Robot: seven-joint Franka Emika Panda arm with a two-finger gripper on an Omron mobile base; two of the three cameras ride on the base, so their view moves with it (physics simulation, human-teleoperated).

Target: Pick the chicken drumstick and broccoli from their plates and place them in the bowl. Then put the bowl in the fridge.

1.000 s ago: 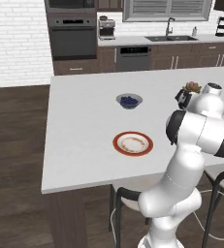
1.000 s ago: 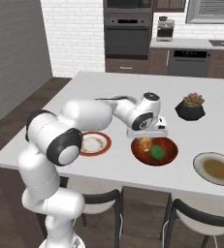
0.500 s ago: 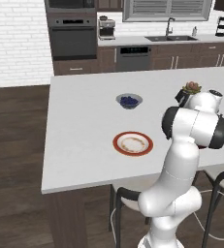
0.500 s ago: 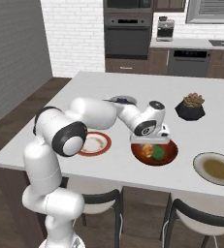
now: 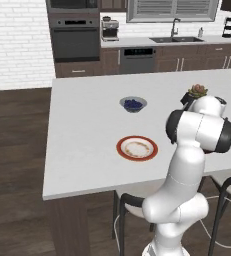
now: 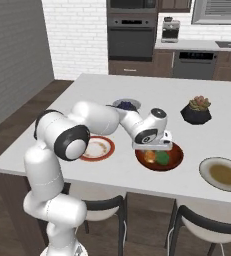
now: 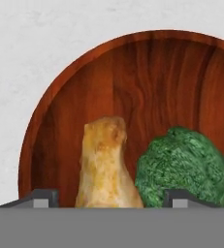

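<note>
My gripper (image 7: 104, 196) hangs over the bowl (image 6: 174, 159), its fingers (image 7: 41, 197) spread wide to either side of the drumstick (image 7: 106, 164) with a gap on both sides, pinching nothing. In the hand view the drumstick lies in the bowl (image 7: 133, 97) at about 6 o'clock, and the broccoli (image 7: 184, 167) sits just beside it at about 4 o'clock; whether the two touch I cannot tell. In the right base view the drumstick (image 6: 150, 155) and broccoli (image 6: 162, 158) lie side by side in the bowl on the counter (image 6: 107, 87). The red-rimmed plate (image 6: 98, 148) is at the bowl's 9 o'clock, the beige plate (image 6: 223, 173) at its 3 o'clock, both with no food on them. A small bowl of blueberries (image 5: 133, 104) sits at 12 o'clock from the red-rimmed plate (image 5: 137, 148), and a potted succulent (image 6: 197, 110) stands at about 1 o'clock from the wooden bowl.
</note>
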